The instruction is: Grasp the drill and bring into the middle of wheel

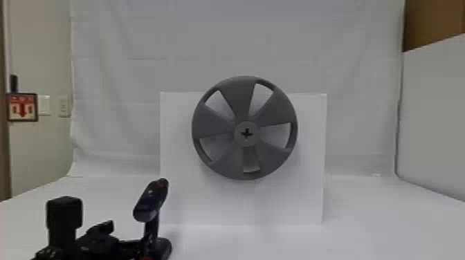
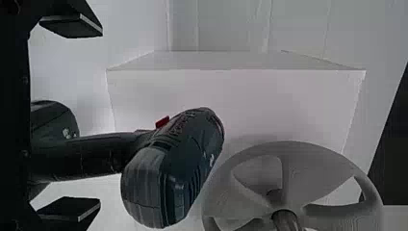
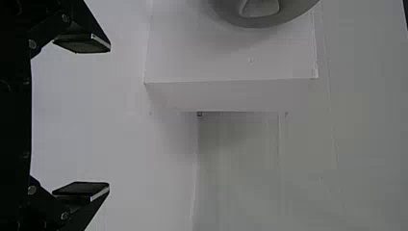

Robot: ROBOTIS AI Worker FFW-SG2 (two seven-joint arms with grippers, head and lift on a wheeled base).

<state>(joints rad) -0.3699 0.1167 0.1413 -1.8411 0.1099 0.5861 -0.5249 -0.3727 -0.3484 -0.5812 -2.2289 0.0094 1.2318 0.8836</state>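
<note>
At the lower left of the head view, my left gripper [image 1: 98,243] is beside the dark drill [image 1: 151,202], which stands upright with its head on top, left of the grey wheel [image 1: 223,138]. The left wrist view has my left gripper [image 2: 101,117] open, its two fingers well apart on either side of the handle of the drill [image 2: 171,173] and not touching it. The wheel [image 2: 327,180] is beyond the drill's head. In the right wrist view my right gripper [image 3: 109,117] is open with nothing between its fingers; part of the wheel [image 3: 288,17] shows at the edge.
A white box [image 1: 290,197] stands behind the wheel on the white table [image 1: 380,224]. White cloth [image 1: 328,45] hangs at the back, and a grey panel [image 1: 436,114] borders the right side.
</note>
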